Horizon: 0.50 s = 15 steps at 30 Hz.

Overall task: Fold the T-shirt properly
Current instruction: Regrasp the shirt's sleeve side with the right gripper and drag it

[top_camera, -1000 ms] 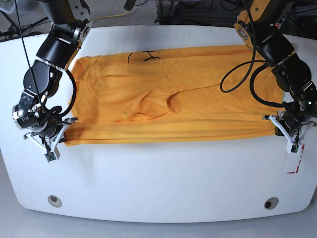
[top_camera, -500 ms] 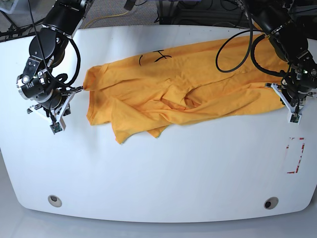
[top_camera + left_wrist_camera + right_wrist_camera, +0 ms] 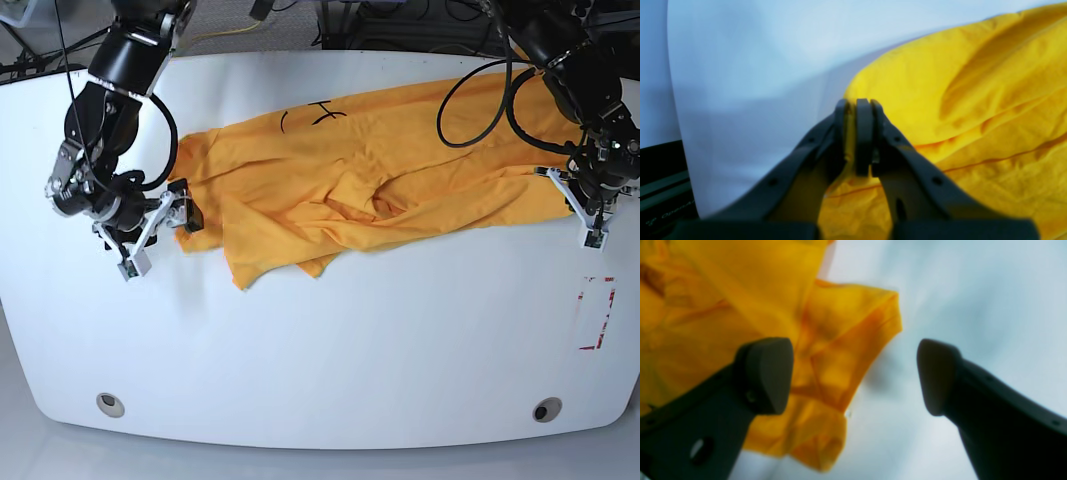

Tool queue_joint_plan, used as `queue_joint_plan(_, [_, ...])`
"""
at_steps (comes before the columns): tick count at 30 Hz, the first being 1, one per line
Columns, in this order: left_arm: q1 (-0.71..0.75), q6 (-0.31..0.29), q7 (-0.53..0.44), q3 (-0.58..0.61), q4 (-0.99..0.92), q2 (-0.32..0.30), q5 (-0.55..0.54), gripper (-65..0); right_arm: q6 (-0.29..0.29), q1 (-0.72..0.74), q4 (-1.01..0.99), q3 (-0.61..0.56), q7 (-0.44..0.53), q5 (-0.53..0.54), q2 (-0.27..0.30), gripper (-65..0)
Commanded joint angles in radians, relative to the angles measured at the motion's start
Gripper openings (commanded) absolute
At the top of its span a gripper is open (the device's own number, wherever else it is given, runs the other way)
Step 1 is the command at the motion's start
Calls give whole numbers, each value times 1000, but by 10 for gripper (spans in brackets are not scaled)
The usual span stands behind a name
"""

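The orange-yellow T-shirt (image 3: 380,190) lies bunched and wrinkled across the far half of the white table (image 3: 350,350), with thin black markings near its neck. In the base view my right gripper (image 3: 183,214) sits at the shirt's left end with its jaws wide open. The right wrist view shows that gripper (image 3: 853,373) empty, a sleeve of the T-shirt (image 3: 840,340) lying loose below it. My left gripper (image 3: 578,205) is at the shirt's right end. In the left wrist view this gripper (image 3: 858,106) is shut on a fold of the T-shirt (image 3: 957,100).
A red-outlined rectangle (image 3: 597,312) is marked on the table near its right edge. Two round holes (image 3: 110,404) (image 3: 546,409) sit near the front edge. Black cables (image 3: 480,110) loop over the shirt's right part.
The shirt has gone from stretched between both grippers to loose and wrinkled at its left part. My right gripper opened, let go of the shirt's left end and dropped slightly. The left gripper stayed shut on the cloth.
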Motion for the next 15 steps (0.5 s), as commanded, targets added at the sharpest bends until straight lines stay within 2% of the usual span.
queue_joint_plan(1, [-15,3,-16,1,17,-14,-1,-628,0,62,-73,-4,37,28,14,-144])
queue_joint_plan(9, [-15,3,-18,4,17,-10,-1,-628,0,196,-223,-130,43,29,7,-154])
queue_joint_plan(11, [-15,3,-18,4,17,-10,-1,-628,0,225,-277,-133,45,25,-15,-154])
queue_joint_plan(15, [-15,3,-18,4,17,-13,-1,-628,0,260,-378,-137,90,22,-19,-154])
